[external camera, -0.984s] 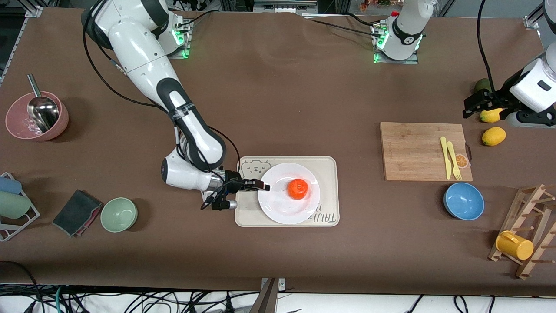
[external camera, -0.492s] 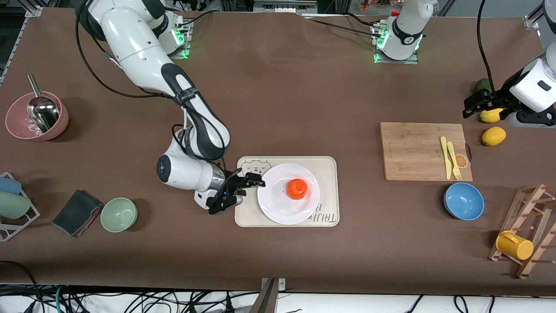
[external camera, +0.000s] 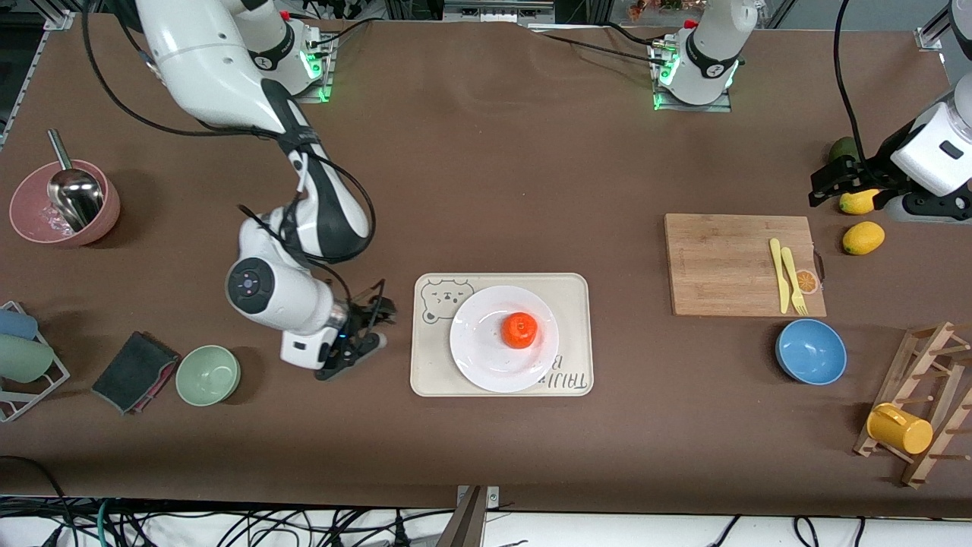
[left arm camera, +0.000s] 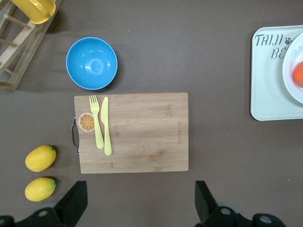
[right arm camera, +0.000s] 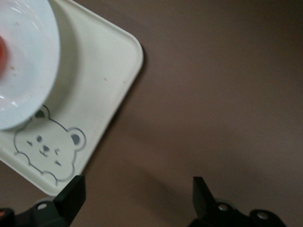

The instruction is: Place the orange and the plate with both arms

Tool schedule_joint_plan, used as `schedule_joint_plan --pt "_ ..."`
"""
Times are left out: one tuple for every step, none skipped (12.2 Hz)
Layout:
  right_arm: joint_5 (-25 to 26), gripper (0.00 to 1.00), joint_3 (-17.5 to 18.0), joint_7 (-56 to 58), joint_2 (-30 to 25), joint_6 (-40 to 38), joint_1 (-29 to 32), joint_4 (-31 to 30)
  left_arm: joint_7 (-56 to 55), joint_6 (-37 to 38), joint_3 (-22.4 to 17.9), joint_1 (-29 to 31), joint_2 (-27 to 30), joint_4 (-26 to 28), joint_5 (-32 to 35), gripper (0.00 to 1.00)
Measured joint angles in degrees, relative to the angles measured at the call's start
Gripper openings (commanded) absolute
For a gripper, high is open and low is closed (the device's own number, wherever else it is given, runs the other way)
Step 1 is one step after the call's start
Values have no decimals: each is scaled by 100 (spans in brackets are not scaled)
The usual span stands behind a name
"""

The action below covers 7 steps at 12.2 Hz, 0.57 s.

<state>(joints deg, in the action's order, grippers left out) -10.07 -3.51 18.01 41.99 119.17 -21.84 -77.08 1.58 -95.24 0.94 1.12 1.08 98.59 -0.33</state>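
1. Front view: the orange (external camera: 520, 330) sits on the plate (external camera: 486, 365), a bit toward 2 o'clock of the plate's centre. Plate rests on the cream bear-print tray (external camera: 577, 334), mid-table.
2. Front view: right gripper (external camera: 370, 328) hangs low over bare table just off the tray's edge at the right arm's end, roughly 9 o'clock from the plate. I read its fingers as spread, nothing between them, not touching tray or plate.
3. Front view: left gripper (external camera: 824, 184) waits over the left arm's end of the table, next to a dark green fruit (external camera: 843, 148) and two lemons (external camera: 863, 238). Fingers look parted, holding nothing.
4. Front view, other items: cutting board (external camera: 729, 266) w/ yellow knife and fork (external camera: 788, 275); blue bowl (external camera: 811, 352) nearer the camera than the board; green bowl (external camera: 208, 374) and pink bowl (external camera: 64, 213) w/ metal scoop toward the right arm's end.
5. Left wrist view: both fingertips (left arm camera: 71, 203) well apart, empty gap. I see the board, blue bowl, lemons, and at the frame edge part of the tray w/ a sliver of plate and orange.
6. Right wrist view: fingertips (right arm camera: 70, 193) wide apart, nothing gripped. Bear corner of the tray and part of the plate rim visible; brown table under the gripper.
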Motion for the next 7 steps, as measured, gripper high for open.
schedule_joint_plan --pt "240 100 -195 0 -200 -400 -1 1 0 0 0 0 0 2 0 100" --pt "430 100 -435 0 -445 -837 0 6 0 -1 0 0 0 3 0 100" --pt "577 100 -674 3 -687 -1246 3 23 0 -1 0 0 1 4 0 100" --pt "697 100 -906 10 -926 -1698 2 77 0 -2 0 0 2 6 0 100" --pt "802 100 -1097 19 -1159 -2122 -1 144 0 -1 0 0 2 8 0 100" --pt "910 100 -1206 20 -1382 -2487 4 187 0 -1 0 0 3 9 0 100" --pt "991 100 -1257 -35 -1617 -2837 22 198 0 -1 0 0 3 9 0 100"
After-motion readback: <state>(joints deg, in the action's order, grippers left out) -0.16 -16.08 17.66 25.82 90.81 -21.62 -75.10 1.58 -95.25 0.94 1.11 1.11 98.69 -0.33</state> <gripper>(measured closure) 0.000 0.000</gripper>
